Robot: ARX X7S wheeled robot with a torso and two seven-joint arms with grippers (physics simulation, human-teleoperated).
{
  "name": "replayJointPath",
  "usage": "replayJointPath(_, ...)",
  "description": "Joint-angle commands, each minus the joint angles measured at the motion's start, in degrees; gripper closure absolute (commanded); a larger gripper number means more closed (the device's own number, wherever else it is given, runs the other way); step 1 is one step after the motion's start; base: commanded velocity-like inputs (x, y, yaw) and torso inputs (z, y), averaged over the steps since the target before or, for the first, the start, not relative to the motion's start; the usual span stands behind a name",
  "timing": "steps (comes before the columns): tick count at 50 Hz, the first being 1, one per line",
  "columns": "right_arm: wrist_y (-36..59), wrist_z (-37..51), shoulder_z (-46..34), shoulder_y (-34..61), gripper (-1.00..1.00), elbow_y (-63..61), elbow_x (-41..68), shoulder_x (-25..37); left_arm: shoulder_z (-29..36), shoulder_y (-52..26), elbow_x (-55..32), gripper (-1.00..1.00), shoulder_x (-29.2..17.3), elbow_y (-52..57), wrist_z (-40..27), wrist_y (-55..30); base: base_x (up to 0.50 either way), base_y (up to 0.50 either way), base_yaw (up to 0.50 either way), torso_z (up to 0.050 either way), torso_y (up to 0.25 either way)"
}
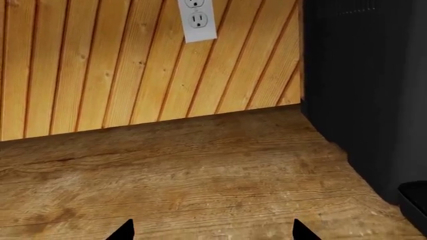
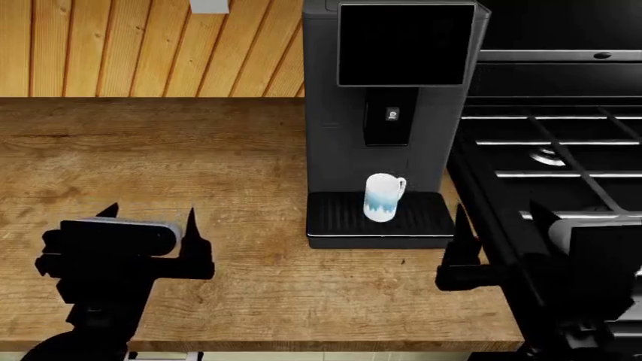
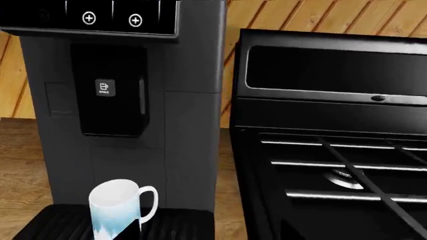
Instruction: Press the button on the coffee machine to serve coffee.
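The coffee machine (image 2: pixel 331 113) stands at the back of the wooden counter, with its black screen (image 2: pixel 407 45) on top. The button (image 2: pixel 392 114) is a small pale square on the black spout block, and shows closer in the right wrist view as the button (image 3: pixel 104 87). A white mug (image 2: pixel 383 197) stands on the drip tray (image 2: pixel 331 218) under the spout. My left gripper (image 2: pixel 149 212) is open over bare counter, far left of the machine. My right gripper (image 2: pixel 498 214) is open and empty, low at the machine's front right, well below the button.
A black gas stove (image 2: pixel 561 150) fills the right side, hard against the machine. A wood-panelled wall with a white outlet (image 1: pixel 198 20) runs behind. The left wrist view shows the machine's dark side (image 1: pixel 367 90) and wooden counter (image 1: pixel 167 175).
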Motion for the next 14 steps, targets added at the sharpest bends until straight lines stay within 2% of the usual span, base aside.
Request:
replayJointPath(1,-5.88,-3.13,3.84,-11.02,-1.00,1.46,-4.41,0.37,-1.22,2.66,-0.57,-1.00,-0.05,-1.01,0.81,3.22,0.00,0.00,0.00,0.000,0.000)
replayJointPath(14,-7.42,-3.67,4.93,-15.13,-1.00,2.10,-6.09,0.82,-0.96,4.04,-0.09,-1.00,-0.17,-3.12,0.47,5.09,0.00,0.00,0.00,0.000,0.000)
